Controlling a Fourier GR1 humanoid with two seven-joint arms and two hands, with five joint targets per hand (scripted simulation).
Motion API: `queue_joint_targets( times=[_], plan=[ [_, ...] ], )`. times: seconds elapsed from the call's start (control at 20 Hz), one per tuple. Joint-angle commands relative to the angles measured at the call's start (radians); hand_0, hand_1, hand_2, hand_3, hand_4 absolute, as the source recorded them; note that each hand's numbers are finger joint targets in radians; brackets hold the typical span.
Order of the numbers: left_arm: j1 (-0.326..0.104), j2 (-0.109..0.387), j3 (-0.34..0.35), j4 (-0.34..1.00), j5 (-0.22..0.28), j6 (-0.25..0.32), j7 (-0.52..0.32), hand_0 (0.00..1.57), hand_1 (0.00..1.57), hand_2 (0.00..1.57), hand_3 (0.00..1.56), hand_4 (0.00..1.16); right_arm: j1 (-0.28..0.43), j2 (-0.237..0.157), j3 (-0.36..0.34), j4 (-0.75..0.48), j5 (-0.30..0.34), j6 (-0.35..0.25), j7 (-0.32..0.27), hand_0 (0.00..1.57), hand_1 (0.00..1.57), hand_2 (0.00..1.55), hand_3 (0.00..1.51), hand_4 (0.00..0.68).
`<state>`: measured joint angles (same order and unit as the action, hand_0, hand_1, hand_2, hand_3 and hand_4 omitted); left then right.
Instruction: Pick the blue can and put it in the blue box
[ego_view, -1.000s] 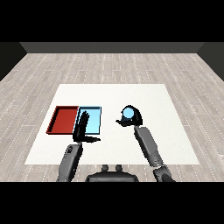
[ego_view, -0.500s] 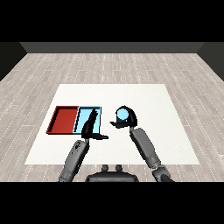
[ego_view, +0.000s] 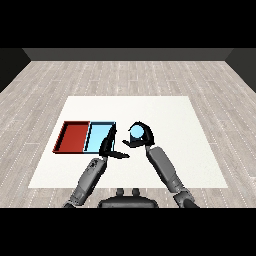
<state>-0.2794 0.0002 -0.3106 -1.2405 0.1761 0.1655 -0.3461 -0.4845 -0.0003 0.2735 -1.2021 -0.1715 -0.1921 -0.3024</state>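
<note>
Two hands are up over your white table (ego_view: 165, 112). Nearest you, at 7 o'clock from the can, your left hand (ego_view: 109, 146) has its fingers straight and holds nothing, reaching over the near right edge of the light blue tray (ego_view: 98, 136). Your right hand (ego_view: 141, 137) curls round the blue can (ego_view: 136, 132), which sits just beside that tray at its 3 o'clock. At 9 o'clock, touching the blue tray, lies the red tray (ego_view: 73, 137).

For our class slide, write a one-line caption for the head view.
Right hand curled round the blue can, beside the light blue tray; left hand open.
</note>
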Motion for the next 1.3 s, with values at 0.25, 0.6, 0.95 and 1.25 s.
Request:
queue_joint_targets(
  times=[0.25,0.6,0.95,1.25],
  plan=[
    [-0.006,0.0,-0.143,0.055,0.047,0.108,-0.001,0.0,0.0,0.0,0.0,0.0,-0.022,0.0,0.058,0.055,-0.042,-0.016,-0.083,1.4,1.4,1.44,1.4,0.679],
    [-0.063,0.016,-0.065,0.133,0.075,0.021,0.0,0.0,0.0,0.0,0.0,0.0,0.008,0.0,0.1,-0.125,-0.025,-0.036,0.057,1.4,1.4,1.44,1.41,0.666],
    [-0.122,0.0,-0.159,0.166,0.138,0.117,-0.061,0.0,0.0,0.0,0.0,0.0,-0.035,0.0,0.087,-0.007,-0.025,-0.009,-0.01,1.41,1.41,1.43,1.39,0.651],
    [-0.16,0.0,-0.16,0.159,0.118,0.13,-0.003,0.0,0.0,0.0,0.0,0.0,-0.037,0.0,0.226,-0.087,-0.063,-0.111,0.039,1.42,1.42,1.44,1.4,0.617]
  ],
)
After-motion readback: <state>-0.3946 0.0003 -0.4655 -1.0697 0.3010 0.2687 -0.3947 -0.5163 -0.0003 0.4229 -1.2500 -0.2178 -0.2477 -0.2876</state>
